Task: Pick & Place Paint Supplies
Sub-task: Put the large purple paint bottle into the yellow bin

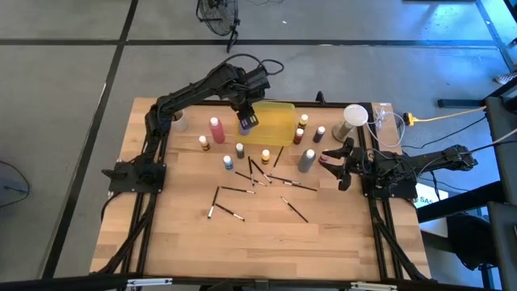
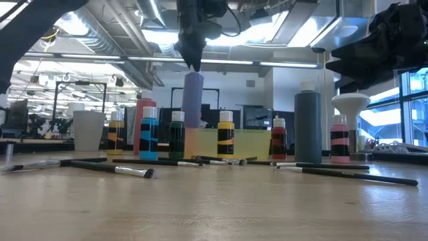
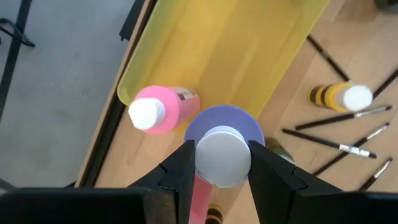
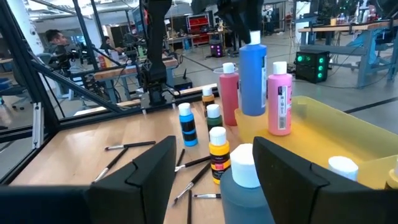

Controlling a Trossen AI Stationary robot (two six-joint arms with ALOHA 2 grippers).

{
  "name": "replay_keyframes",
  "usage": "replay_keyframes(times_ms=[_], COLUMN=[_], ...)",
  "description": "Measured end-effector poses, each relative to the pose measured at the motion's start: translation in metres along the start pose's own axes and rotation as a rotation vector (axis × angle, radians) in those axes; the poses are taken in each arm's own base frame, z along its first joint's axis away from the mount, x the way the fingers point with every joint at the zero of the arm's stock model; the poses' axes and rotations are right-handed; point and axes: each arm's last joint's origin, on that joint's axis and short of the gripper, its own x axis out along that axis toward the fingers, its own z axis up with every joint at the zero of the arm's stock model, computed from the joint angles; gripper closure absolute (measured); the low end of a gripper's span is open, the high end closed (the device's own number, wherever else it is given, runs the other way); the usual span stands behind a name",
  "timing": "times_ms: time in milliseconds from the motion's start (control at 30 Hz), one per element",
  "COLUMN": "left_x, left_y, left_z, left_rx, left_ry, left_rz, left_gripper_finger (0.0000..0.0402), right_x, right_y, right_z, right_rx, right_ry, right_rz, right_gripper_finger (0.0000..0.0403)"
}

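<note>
My left gripper [image 1: 246, 113] is shut on the purple squeeze bottle [image 2: 193, 100] at the left end of the translucent yellow tray [image 1: 279, 123]. A pink bottle [image 3: 161, 112] stands beside that tray end, and another pink one [image 1: 216, 129] stands to the left. My right gripper [image 1: 339, 162] is open at the table's right side. It sits level, just right of the upright grey bottle [image 1: 306, 160], whose white cap [image 4: 244, 165] shows between its fingers without touching. Small white-capped paint bottles [image 1: 240, 150] stand in the middle, and brushes [image 1: 266, 179] lie flat on the wood. My left gripper pinches the purple bottle's white cap [image 3: 222, 155] between its two fingers [image 3: 183, 168], coming from above and pointing down. The bottle hangs upright below the fingers. The low view shows its base, just above the tray's rim.
A pale cup [image 1: 179, 121] stands at the far left corner and a pale round one [image 1: 354, 117] at the far right. More small bottles [image 1: 300, 133] stand right of the tray. Bare wood [image 1: 258, 242] lies toward the near edge. People show in the room behind.
</note>
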Motion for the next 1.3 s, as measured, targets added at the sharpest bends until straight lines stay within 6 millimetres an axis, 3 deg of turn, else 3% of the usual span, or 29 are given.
replay_keyframes(times_ms=[733, 1300], left_x=[0.055, 0.063], left_y=[0.001, 0.004], left_z=[-0.005, -0.007], left_rx=[-0.005, -0.038], left_ry=[0.09, 0.102], left_rz=[0.011, 0.024], left_gripper_finger=[0.0283, 0.0283], right_x=[0.0, 0.0], right_y=[0.0, 0.0], right_z=[-0.002, -0.002], right_rx=[0.009, 0.009], right_ry=[0.024, 0.024], right_rz=[-0.002, -0.002], right_gripper_finger=[0.0188, 0.0188])
